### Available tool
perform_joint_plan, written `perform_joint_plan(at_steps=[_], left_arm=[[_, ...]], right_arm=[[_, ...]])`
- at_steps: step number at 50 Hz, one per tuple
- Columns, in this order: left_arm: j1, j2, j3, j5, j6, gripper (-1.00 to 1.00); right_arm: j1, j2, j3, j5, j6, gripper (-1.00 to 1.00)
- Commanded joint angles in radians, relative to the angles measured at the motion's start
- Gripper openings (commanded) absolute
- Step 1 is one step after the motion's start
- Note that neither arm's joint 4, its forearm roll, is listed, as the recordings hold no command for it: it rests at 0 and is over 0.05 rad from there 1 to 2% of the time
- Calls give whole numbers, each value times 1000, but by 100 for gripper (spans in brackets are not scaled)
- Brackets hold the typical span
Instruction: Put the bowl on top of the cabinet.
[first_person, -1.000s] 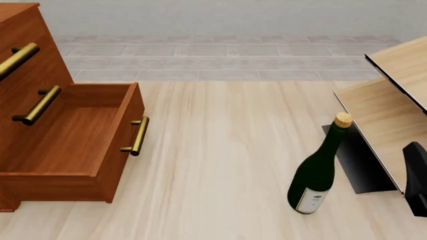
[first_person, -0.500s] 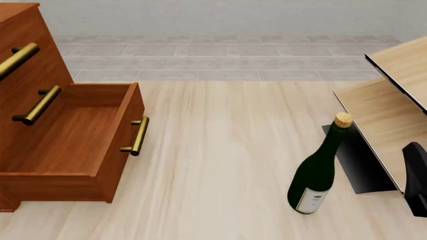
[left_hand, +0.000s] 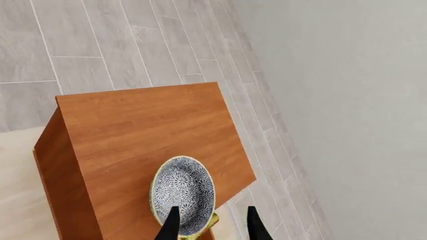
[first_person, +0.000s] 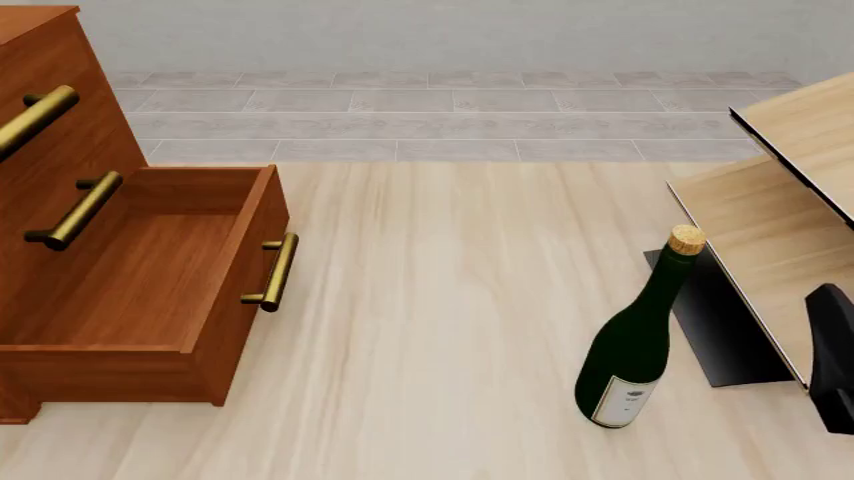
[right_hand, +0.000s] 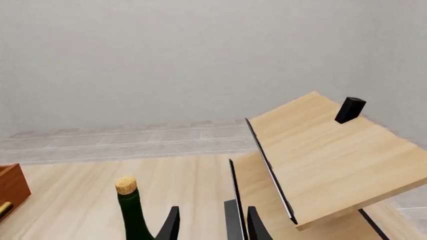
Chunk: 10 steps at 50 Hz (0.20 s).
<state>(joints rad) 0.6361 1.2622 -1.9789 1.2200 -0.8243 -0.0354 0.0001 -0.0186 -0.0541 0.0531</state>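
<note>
Left wrist view: the bowl sits on the cabinet top; the left gripper is released, fingers apart above its rim.

Front view: bottom drawer open, bottle standing right.

Right wrist view: the right gripper is empty, fingers spread.

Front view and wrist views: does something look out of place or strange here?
The cabinet's lowest drawer stands pulled out and empty. The bowl sits near one edge of the cabinet top. The bottle stands upright; nothing is spilled.

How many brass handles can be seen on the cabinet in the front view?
3. One handle is on the top visible drawer, one on the drawer below, and one on the open drawer's front. The cabinet is cut off at the frame's edge, so others may be hidden.
</note>
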Motion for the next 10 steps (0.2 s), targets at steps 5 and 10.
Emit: perform_joint_plan(at_steps=[5, 10], left_arm=[[8, -30, -51, 0, 19, 100], [-11, -50, -60, 0, 8, 100]], right_arm=[[2, 0, 2, 0, -2, 100], [2, 0, -1, 3, -1, 100]])
